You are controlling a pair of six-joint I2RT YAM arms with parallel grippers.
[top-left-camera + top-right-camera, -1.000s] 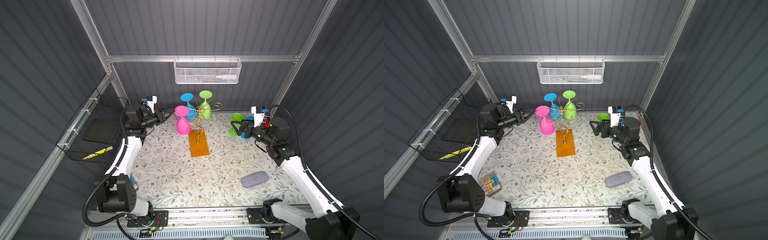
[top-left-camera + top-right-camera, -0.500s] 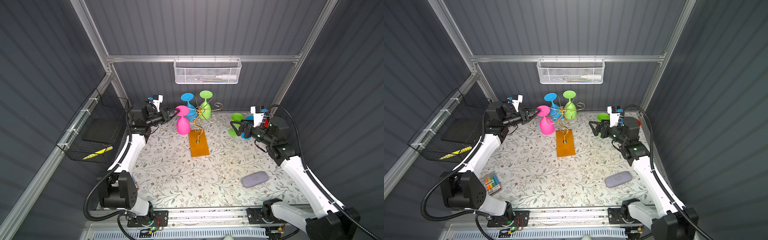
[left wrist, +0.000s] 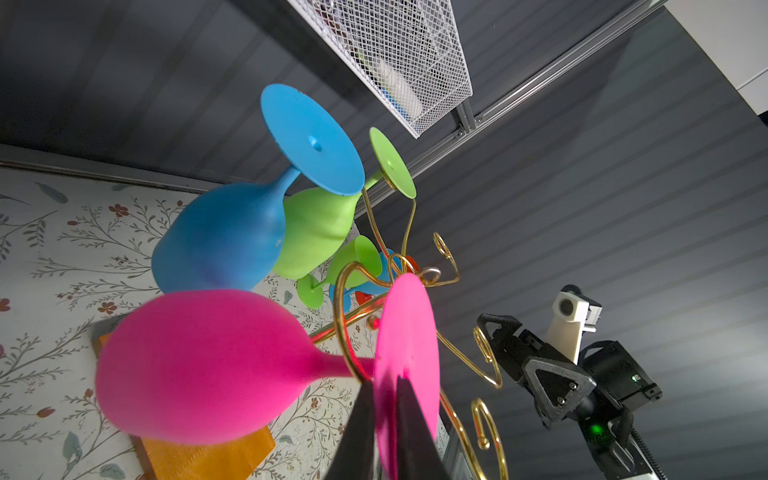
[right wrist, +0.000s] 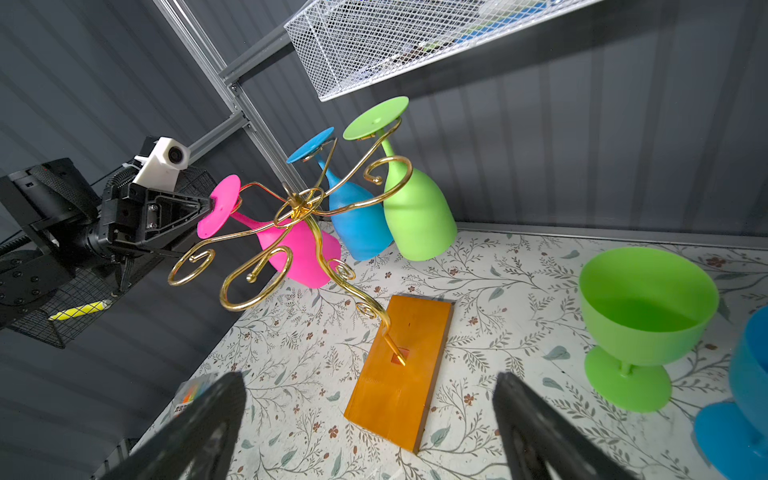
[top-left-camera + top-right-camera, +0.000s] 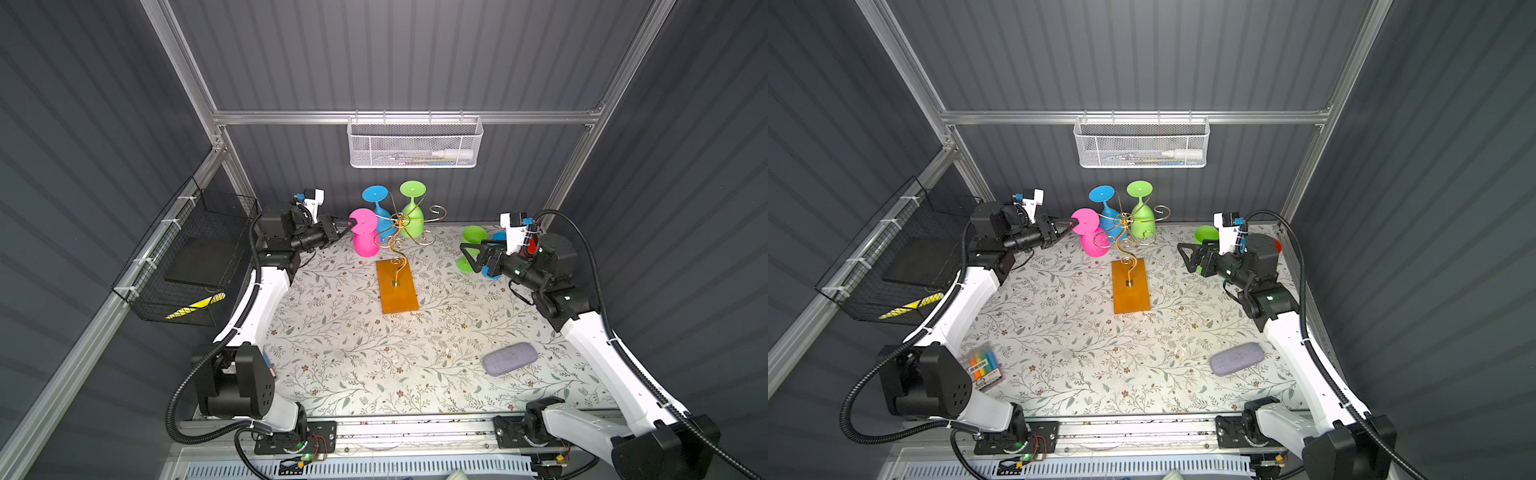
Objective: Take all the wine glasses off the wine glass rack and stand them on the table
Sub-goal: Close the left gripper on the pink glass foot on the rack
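Observation:
The gold wire wine glass rack [image 5: 398, 253] stands on its amber base [image 5: 1130, 291] at the back middle. Pink [image 5: 365, 246], blue [image 5: 379, 214] and green [image 5: 414, 216] wine glasses hang upside down from its arms. My left gripper [image 5: 350, 223] reaches in from the left and is shut on the edge of the pink wine glass's foot disc [image 3: 409, 328], with one finger on each face of it. The glass's stem still sits in a gold arm [image 3: 345, 316]. My right gripper [image 4: 368, 384] hovers open and empty to the right of the rack [image 4: 299, 208].
A green glass [image 4: 646, 307] and a blue one [image 4: 748, 399] stand upright on the floral mat beside the right gripper. A white mesh basket [image 5: 415, 143] hangs on the back wall and a black wire basket [image 5: 187, 266] on the left wall. A grey case [image 5: 510, 359] and a marker pack [image 5: 982, 363] lie near the front.
My left gripper moved right to the pink glass's foot and closed on its edge. The right arm has stayed where it was.

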